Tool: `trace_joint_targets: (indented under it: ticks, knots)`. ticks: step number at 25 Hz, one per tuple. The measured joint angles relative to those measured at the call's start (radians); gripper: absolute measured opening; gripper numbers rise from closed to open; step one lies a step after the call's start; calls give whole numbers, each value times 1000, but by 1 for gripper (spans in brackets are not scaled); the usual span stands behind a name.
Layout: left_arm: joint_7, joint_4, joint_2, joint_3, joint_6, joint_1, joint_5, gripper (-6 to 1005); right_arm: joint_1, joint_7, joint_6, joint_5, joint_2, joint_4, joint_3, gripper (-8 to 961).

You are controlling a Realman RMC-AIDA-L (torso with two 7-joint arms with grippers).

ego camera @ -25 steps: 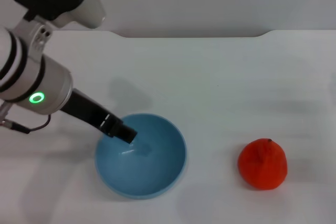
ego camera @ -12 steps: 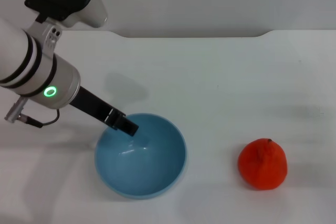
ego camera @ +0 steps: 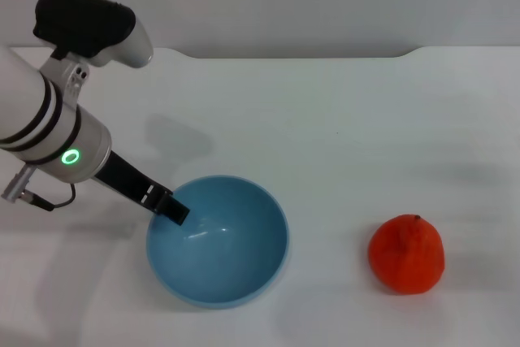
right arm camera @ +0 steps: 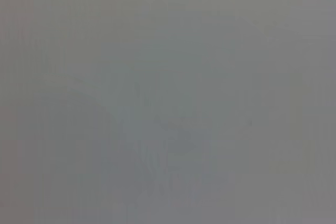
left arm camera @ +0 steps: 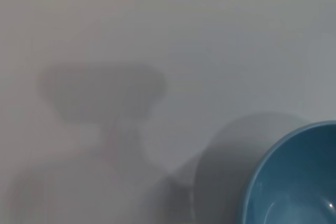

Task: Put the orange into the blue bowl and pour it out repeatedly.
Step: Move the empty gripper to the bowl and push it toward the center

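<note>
- The blue bowl (ego camera: 218,241) stands upright in the lower centre-left of the head view, with nothing inside it; its inside is smooth and glossy with a small highlight.
- The orange (ego camera: 406,253) rests on the white table (ego camera: 341,136) at the lower right of the head view, well apart from the bowl, with its small stem nub up.
- The left gripper (ego camera: 175,212) reaches in from the left of the frame, with its dark tip at the bowl's upper-left rim. Whether the tip touches the rim cannot be told, and whether its fingers are apart or together cannot be told either.
- Behind the tip, the left arm (ego camera: 49,132) fills the upper left of the head view: a white cylinder with black bands, a lit green ring and a black cap on top.
- In the left wrist view, part of the bowl (left arm camera: 294,182) shows in the lower right corner, with the arm's soft shadow lying on the table at centre left.
- The table's far edge runs across the top of the head view, against a pale wall.
- The right wrist view shows only a blank grey surface; the right gripper is not seen in any view.
</note>
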Motion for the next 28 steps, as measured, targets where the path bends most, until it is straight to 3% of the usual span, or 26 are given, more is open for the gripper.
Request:
trace_joint_targets:
  ticks: [10,19,28]
  knots:
    - [1,-148,-4,10,-35,-40,-11,751,-2,-1,1,0,0,0,3,592]
    - [2,-183,-5,19,-63,-56,-28,751,-2,-1,3,3,0,0,3,592]
    - [6,-185,-4,21,-63,-59,-30,402,-2,-1,0,7,0,0,4,593]
